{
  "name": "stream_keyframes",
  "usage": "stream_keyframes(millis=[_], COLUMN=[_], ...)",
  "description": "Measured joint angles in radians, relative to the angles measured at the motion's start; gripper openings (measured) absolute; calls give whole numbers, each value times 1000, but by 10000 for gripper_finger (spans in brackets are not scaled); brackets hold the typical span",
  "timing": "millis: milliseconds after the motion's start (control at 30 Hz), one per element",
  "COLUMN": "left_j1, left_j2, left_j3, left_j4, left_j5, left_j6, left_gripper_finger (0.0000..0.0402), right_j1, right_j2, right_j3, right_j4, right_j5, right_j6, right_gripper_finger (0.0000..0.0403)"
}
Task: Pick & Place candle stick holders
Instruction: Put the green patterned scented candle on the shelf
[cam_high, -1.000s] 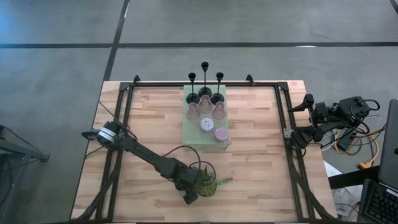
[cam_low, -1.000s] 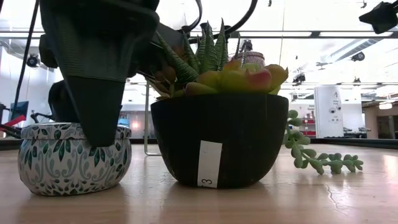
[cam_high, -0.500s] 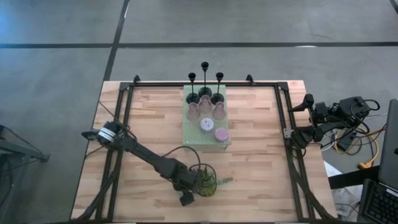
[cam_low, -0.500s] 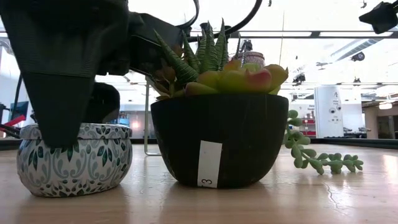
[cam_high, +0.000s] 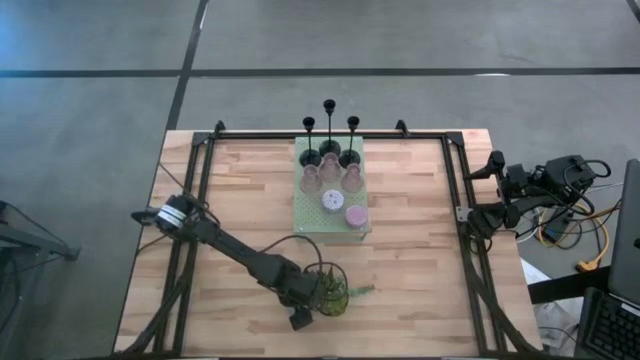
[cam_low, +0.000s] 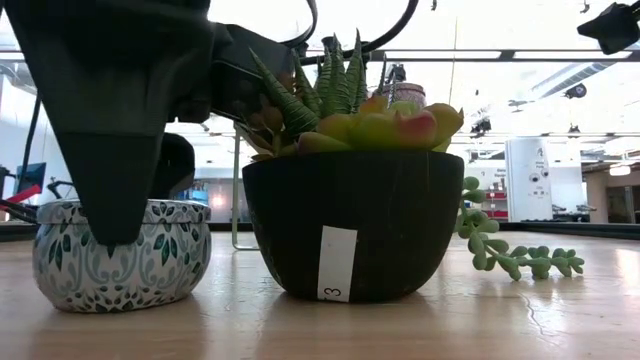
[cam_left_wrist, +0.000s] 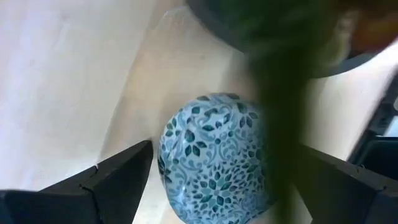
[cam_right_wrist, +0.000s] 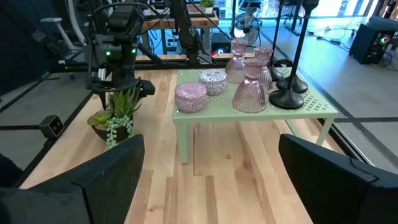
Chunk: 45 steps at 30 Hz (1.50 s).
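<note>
A small round cup with a blue-and-white leaf pattern (cam_low: 125, 255) stands on its base on the table near the near edge, beside a black pot of spiky plants (cam_low: 345, 235). My left gripper (cam_left_wrist: 224, 152) is open above it, pointing down, with one finger (cam_left_wrist: 118, 177) on each side of the cup (cam_left_wrist: 208, 155); whether they touch it, I cannot tell. On the pale green mat (cam_high: 316, 215) stand three black sticks (cam_high: 330, 148), three pink glass holders (cam_high: 330, 170) and two cups (cam_high: 356, 214). My right gripper (cam_right_wrist: 208, 180) is open, over the table's right edge.
The mat is a raised platform on legs (cam_right_wrist: 181, 140) at the table's far middle. A trailing green stem (cam_low: 505, 255) hangs from the pot onto the wood. A black frame rail (cam_high: 455, 190) runs along the table's sides.
My left gripper has shifted a little to the left over the blue-patterned cup, at about the same height, so the finger in the low view is now farther left over the cup's side. The cup stays on the table.
</note>
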<state>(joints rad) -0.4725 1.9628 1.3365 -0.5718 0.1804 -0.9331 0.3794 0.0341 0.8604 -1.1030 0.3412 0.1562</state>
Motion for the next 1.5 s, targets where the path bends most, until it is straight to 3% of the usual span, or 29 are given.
stream_keyframes(millis=[1033,1367,1500], left_j1=[1,1,1], left_j2=[0,0,0], left_j3=[-19,-19,-18], left_j4=[43,39,21], left_j5=[-51,-51,-50], left_j6=[116,120,119], left_gripper_finger=[368,316,313], right_j1=[0,0,0], right_j2=[0,0,0], right_j3=[0,0,0], right_j4=[0,0,0], right_j5=[0,0,0], right_j6=[0,0,0], right_gripper_finger=[366,366,366])
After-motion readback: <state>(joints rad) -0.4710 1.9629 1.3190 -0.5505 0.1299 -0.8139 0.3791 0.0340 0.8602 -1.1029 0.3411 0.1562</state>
